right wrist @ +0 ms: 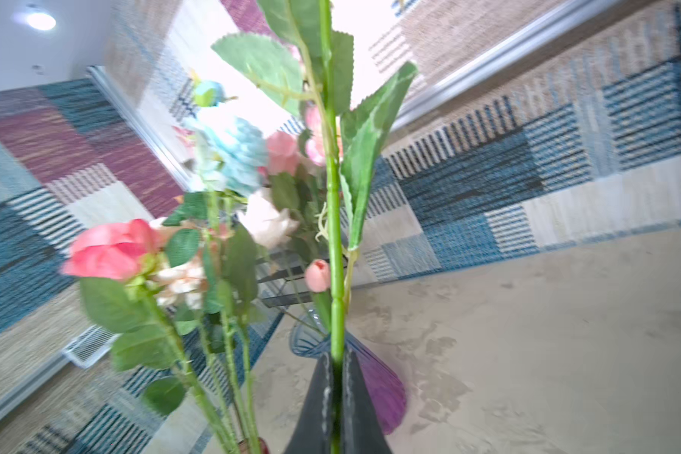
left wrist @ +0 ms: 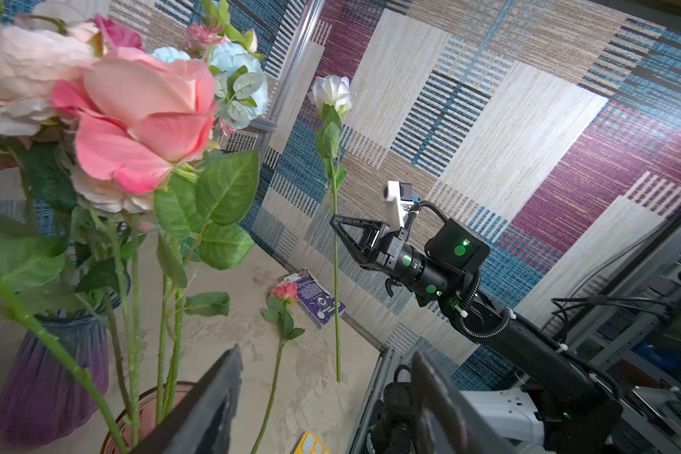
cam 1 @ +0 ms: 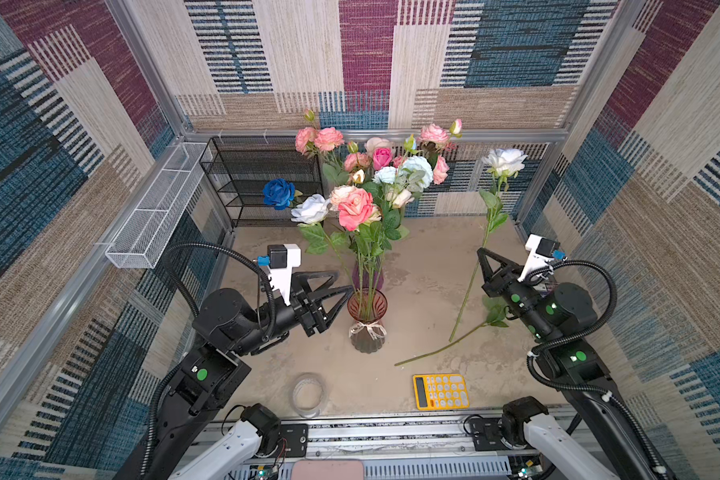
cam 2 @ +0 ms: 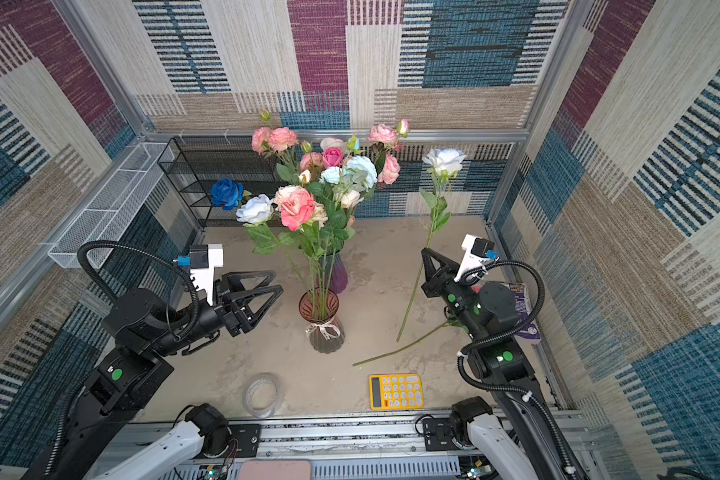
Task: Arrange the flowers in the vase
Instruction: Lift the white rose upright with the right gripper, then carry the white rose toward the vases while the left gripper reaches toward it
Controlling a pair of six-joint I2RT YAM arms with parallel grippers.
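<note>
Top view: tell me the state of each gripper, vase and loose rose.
left gripper: open, empty, beside the red vase.
right gripper: shut on the white rose stem.
white rose: held roughly upright.
red vase: upright, several stems in it.
purple vase: upright, stems in it.
pink rose: lying on the table.

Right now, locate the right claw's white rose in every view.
In a top view: white rose upper right, above the right claw.
In a top view: white rose upper right.
Left wrist: bloom against the wall, over that claw.
Right wrist: only its stem, leaving the claw.
Shared landmark: purple vase.
</note>
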